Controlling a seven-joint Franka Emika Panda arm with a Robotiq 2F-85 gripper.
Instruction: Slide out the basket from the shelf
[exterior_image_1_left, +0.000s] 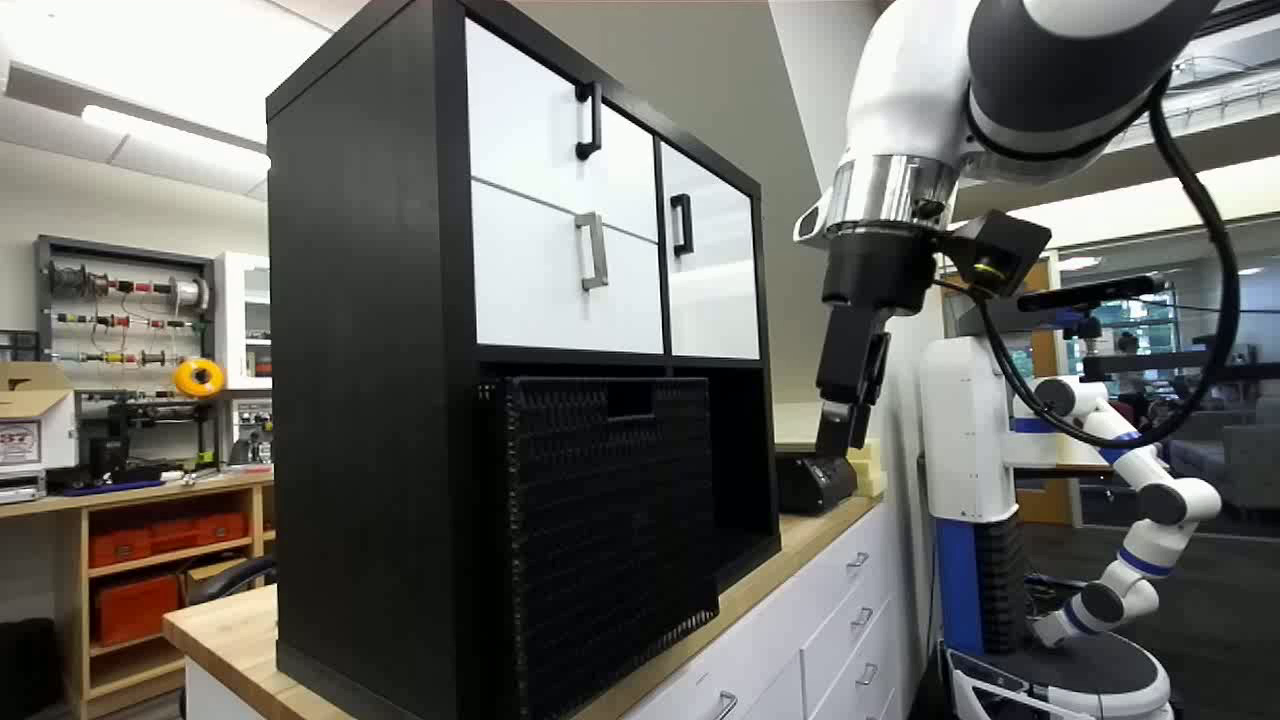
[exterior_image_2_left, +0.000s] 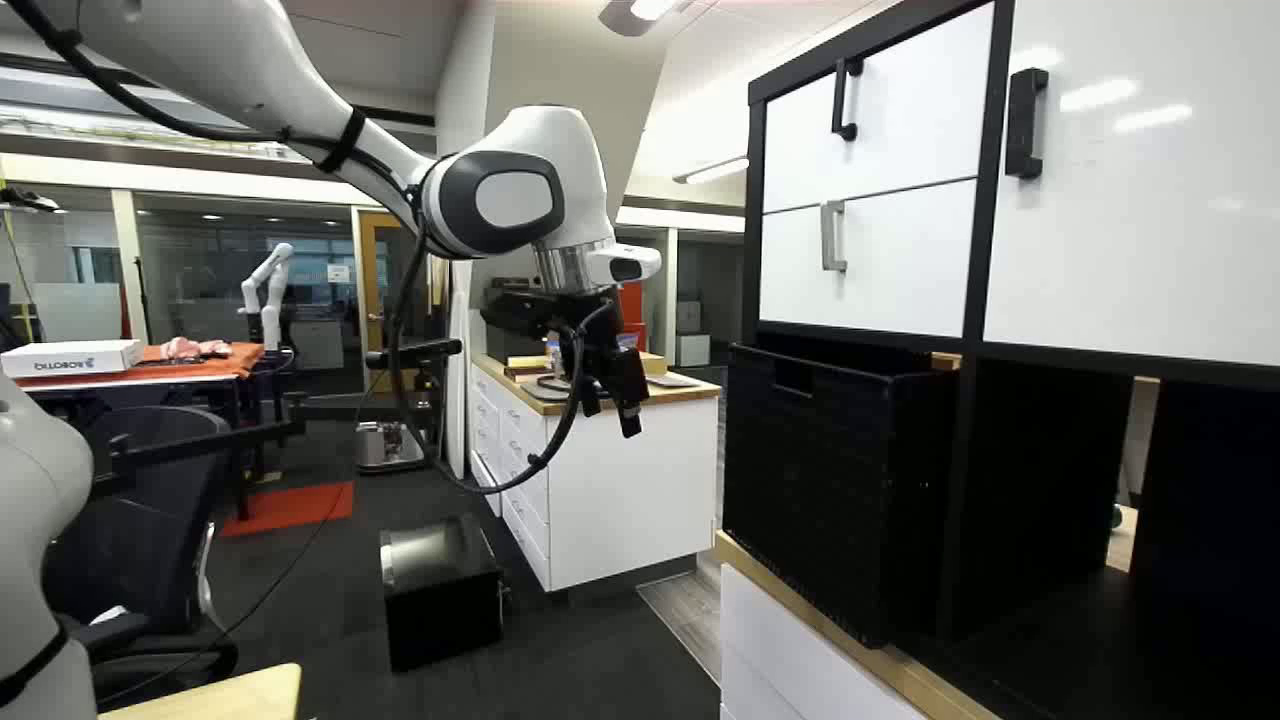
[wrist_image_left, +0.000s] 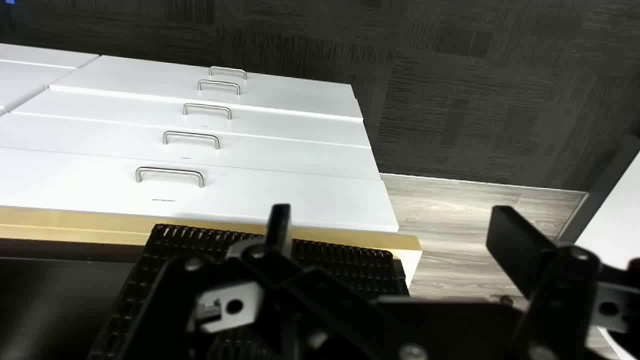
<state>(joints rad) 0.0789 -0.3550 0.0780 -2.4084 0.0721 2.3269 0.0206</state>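
Spools of wire (exterior_image_1_left: 188, 293) line a dark-framed rack (exterior_image_1_left: 125, 250) at the far left of an exterior view, with a bright yellow-orange ring-shaped roll (exterior_image_1_left: 184, 378) at its lower right. Below, orange-red cases (exterior_image_1_left: 140, 608) sit in the compartments of a pale wooden bench (exterior_image_1_left: 60, 508). Next, the tall black cube-compartment shelf (exterior_image_1_left: 360, 380) stands upright on a pale wooden countertop (exterior_image_1_left: 225, 625); its upper part carries two stacked white drawer fronts (exterior_image_1_left: 530, 290), the upper with a black bar handle (exterior_image_1_left: 597, 120) and the lower with a silver-grey handle (exterior_image_1_left: 599, 252), and to their right a white panel (exterior_image_1_left: 720, 300) with a black pull (exterior_image_1_left: 686, 223). Under the stacked pair, in the lower left compartment, is the large black box-shaped basket (exterior_image_1_left: 610, 520), its ribbed front jutting past the shelf's front edge in both exterior views, a rectangular handhold cut near its top. Further right, the black two-fingered gripper (exterior_image_1_left: 845, 425) points downward, apart from the basket; the wrist view shows its fingers (wrist_image_left: 512, 250) spread wide, with the basket's ribbed surface partly behind one of them. Above it is the white and dark-grey jointed arm (exterior_image_1_left: 900, 110), a black cable (exterior_image_1_left: 1229, 290) looping from it. At the far right, a white robot with blue bands (exterior_image_1_left: 970, 430) stands on a round dark-topped base (exterior_image_1_left: 1090, 670).
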